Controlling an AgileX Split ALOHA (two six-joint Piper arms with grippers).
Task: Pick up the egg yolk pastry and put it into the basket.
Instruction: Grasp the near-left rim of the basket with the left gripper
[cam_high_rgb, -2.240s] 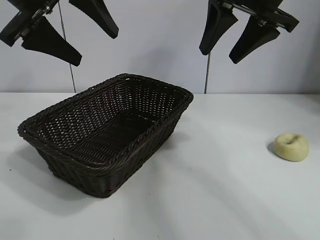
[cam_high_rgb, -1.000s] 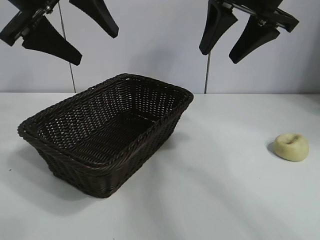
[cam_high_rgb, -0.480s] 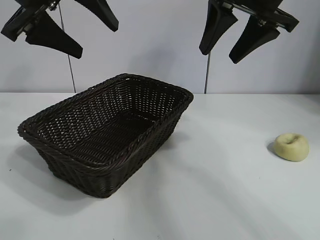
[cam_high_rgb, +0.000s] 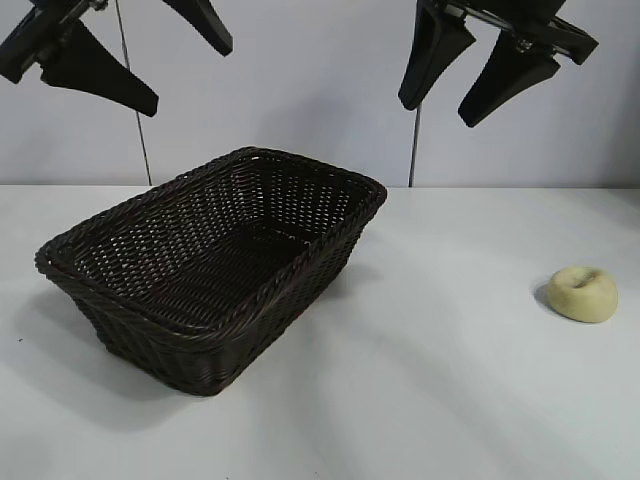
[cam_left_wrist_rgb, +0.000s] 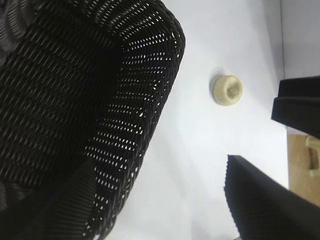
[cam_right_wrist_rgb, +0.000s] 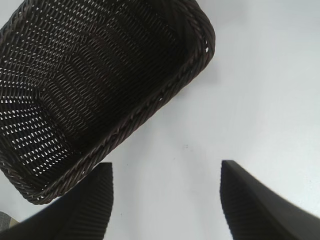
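Right now your egg yolk pastry (cam_high_rgb: 582, 293) sits alone on the white table (cam_high_rgb: 440, 400) at the right edge of the exterior frame, a little below mid-height, well apart from the dark wicker basket (cam_high_rgb: 215, 265) at centre left. It is round with a dimple on top, so it has no long axis to line up with.

Your right claw (cam_high_rgb: 465, 95) hangs at the top of the frame, right of centre, fingers spread and gripping nothing; the pastry lies below it and further toward the right edge. That makes it the nearer arm by a clear margin, I judge.

Your left claw (cam_high_rgb: 160, 75) is in the upper left corner, above the basket's far side, also spread and empty. Both claws tilt steeply downward.
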